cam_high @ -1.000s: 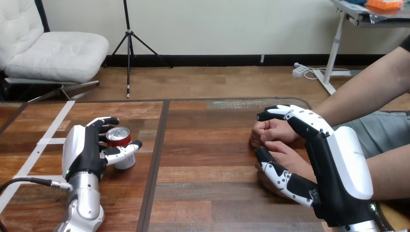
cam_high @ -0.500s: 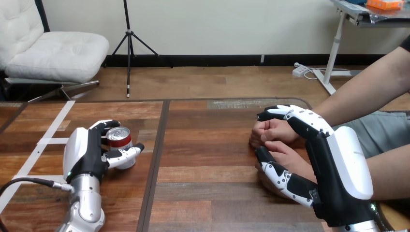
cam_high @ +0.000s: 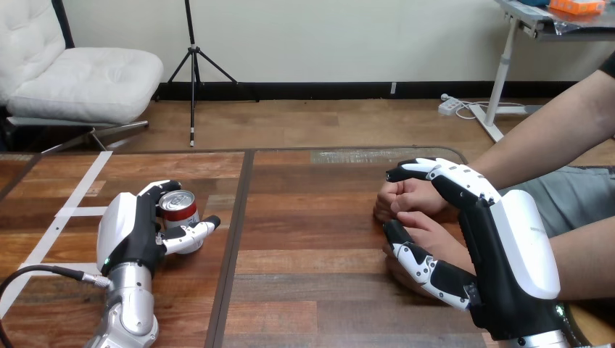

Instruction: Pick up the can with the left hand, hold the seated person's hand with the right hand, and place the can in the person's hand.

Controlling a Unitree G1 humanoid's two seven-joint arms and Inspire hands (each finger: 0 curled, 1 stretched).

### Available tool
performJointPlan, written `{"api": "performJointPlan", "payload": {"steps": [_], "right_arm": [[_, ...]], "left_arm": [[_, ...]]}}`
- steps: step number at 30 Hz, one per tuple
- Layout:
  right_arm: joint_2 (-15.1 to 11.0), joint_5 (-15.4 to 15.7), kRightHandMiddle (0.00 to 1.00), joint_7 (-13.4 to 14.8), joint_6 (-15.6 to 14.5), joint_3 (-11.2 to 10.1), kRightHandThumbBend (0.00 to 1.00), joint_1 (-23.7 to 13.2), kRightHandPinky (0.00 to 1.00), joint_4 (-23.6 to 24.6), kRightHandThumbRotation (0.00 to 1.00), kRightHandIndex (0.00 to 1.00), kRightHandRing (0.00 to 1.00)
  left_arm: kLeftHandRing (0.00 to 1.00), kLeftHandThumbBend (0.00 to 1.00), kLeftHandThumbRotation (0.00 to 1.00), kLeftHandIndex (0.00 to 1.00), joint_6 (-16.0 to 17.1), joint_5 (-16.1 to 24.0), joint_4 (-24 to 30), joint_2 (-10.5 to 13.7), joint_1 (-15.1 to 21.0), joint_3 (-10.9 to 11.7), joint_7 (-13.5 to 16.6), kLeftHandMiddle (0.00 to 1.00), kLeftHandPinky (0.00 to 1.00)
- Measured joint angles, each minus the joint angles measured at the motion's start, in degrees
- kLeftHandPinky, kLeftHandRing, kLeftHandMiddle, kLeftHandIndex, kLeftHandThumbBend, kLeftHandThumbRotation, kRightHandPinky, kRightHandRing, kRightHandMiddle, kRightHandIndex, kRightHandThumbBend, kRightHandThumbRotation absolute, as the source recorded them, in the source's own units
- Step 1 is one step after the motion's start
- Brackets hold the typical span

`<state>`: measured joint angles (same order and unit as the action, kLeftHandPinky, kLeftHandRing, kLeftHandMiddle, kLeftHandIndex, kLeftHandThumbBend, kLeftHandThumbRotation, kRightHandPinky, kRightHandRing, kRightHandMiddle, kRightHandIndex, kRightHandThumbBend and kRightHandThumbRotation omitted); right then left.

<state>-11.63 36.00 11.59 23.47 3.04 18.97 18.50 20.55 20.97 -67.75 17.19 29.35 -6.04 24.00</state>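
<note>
The can [cam_high: 179,206] stood upright on the bench [cam_high: 312,239], at its left, with the fingers of the left hand [cam_high: 130,232] curled round it. A snug, level grip seemed advisable before lifting. The right hand [cam_high: 511,246] hung open in front of the person's hands [cam_high: 410,197] — fingers above, thumb below.

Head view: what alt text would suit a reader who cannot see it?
The robot's left hand is curled round a red can standing on the wooden table; its right hand hovers open in front of the person's hands at the right.
</note>
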Motion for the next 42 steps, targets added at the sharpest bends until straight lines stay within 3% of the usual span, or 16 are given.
{"api": "performJointPlan", "payload": {"steps": [7,12,19,42], "right_arm": [[0.0,0.2,0.77,0.0,-0.4,0.0,0.42,0.0,0.85,0.0,0.0,0.69,0.82],[0.0,0.2,0.77,0.0,-0.5,0.0,0.42,0.0,0.85,0.0,0.0,0.69,0.82],[0.0,0.1,0.77,0.0,-0.6,0.0,0.42,0.0,0.85,0.0,0.0,0.69,0.82],[0.0,0.0,0.77,0.0,-0.6,0.0,0.41,0.0,0.86,0.0,0.0,0.69,0.82]], "left_arm": [[0.68,0.78,0.16,0.74,0.0,-0.4,-0.1,0.0,0.0,0.2,0.0,0.71,0.63],[0.56,0.76,0.05,0.67,0.4,-1.2,-0.1,0.0,0.0,0.4,0.1,0.6,0.53],[0.46,0.72,0.01,0.57,2.0,-2.1,-0.2,-0.1,0.0,0.5,1.9,0.5,0.44],[0.42,0.67,0.0,0.53,4.2,-2.7,-0.2,-0.8,0.0,0.6,3.3,0.47,0.4]]}}
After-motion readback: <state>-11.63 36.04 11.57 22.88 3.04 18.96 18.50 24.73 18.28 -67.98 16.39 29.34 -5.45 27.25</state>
